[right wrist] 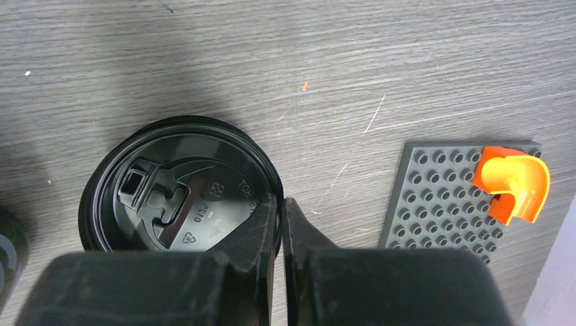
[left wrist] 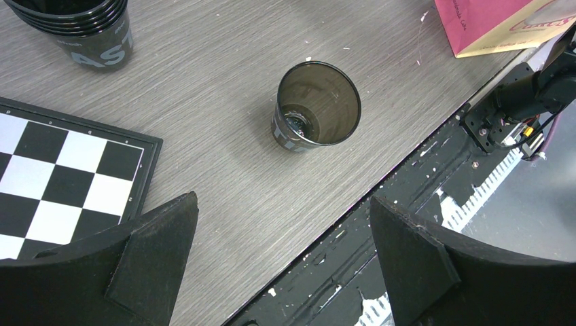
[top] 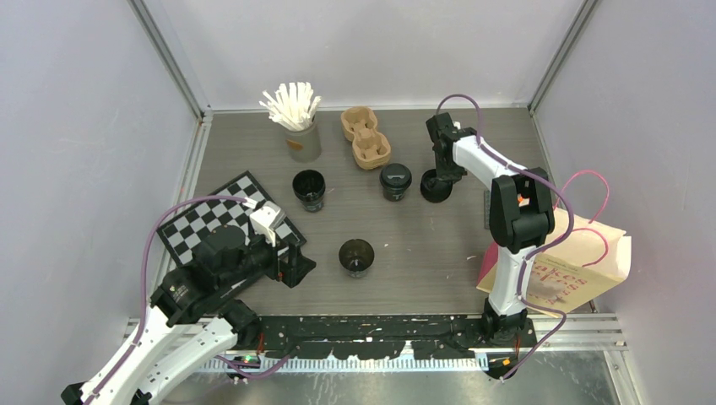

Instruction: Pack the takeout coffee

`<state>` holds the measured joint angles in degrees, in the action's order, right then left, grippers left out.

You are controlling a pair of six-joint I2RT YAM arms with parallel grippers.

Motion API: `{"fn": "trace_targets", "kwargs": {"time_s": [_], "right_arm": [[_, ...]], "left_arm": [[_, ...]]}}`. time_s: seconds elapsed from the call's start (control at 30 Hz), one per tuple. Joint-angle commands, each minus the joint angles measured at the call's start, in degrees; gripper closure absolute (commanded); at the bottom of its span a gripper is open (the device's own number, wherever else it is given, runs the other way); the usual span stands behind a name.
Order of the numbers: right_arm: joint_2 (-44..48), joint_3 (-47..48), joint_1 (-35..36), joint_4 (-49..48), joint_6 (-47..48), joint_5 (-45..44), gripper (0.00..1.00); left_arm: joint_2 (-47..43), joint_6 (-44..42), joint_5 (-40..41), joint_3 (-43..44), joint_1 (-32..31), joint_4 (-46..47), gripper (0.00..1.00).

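My right gripper [right wrist: 282, 204] is pinched down on the right rim of a lid [right wrist: 180, 187]. One finger sits on its top, the other just outside, with only a thin slit between them. The lid is a round disc of glossy black plastic with a raised moulded sip tab and small embossed marks, lying flat on the grey wood-grain table [right wrist: 272, 54]. Just to its right lies a grey studded plate [right wrist: 448, 197] with a curved orange piece [right wrist: 513, 183] on it.

That arm reaches out to the far right part of the table, wrist turned down over the lid. A lidded cup [top: 395, 180] stands just left of it.

My left gripper [left wrist: 283, 200] hangs spread wide and empty, its blunt black fingers matt and wedge-shaped. Ahead of it stands a single cup [left wrist: 316, 105], see-through smoky plastic, open-topped, with pale lettering. A stack of cups [left wrist: 85, 27] sits further off, beyond a framed checkerboard [left wrist: 61, 176]. The left arm is folded low at the near left corner.
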<state>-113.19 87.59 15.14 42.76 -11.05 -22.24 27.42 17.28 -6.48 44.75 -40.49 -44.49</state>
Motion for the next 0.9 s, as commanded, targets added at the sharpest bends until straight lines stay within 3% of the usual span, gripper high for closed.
{"fn": "trace_targets", "kwargs": {"time_s": [0.0, 0.07, 0.27, 0.4, 0.57, 0.73, 0.87], "right_arm": [[1.4, 2.6, -0.3, 1.4, 0.3, -2.1, 0.86], [1.9, 2.6, -0.2, 1.5, 0.5, -2.4, 0.85], [2.1, 3.1, -0.3, 2.4, 1.1, -2.5, 0.98], [2.3, 3.3, -0.2, 2.6, 1.2, -2.7, 1.00], [3.0, 3.5, -0.1, 2.8, 1.1, -3.4, 0.87], [2.3, 3.7, -0.2, 3.3, 1.4, -3.1, 0.93], [2.4, 3.7, -0.2, 3.3, 1.1, -4.0, 0.83]], "left_arm": [[0.3, -1.2, -0.4, 0.0, -0.1, 1.7, 0.00], [0.4, -1.2, -0.5, 0.0, -0.1, 1.7, 0.00], [0.3, -1.2, -0.5, 0.0, -0.1, 1.8, 0.00], [0.4, -1.2, -0.6, 0.0, -0.1, 1.7, 0.00], [0.4, -1.2, -0.6, 0.0, -0.1, 1.7, 0.00], [0.4, -1.2, -0.6, 0.0, -0.1, 1.8, 0.00], [0.4, -1.2, -0.6, 0.0, -0.1, 1.7, 0.00]]}}
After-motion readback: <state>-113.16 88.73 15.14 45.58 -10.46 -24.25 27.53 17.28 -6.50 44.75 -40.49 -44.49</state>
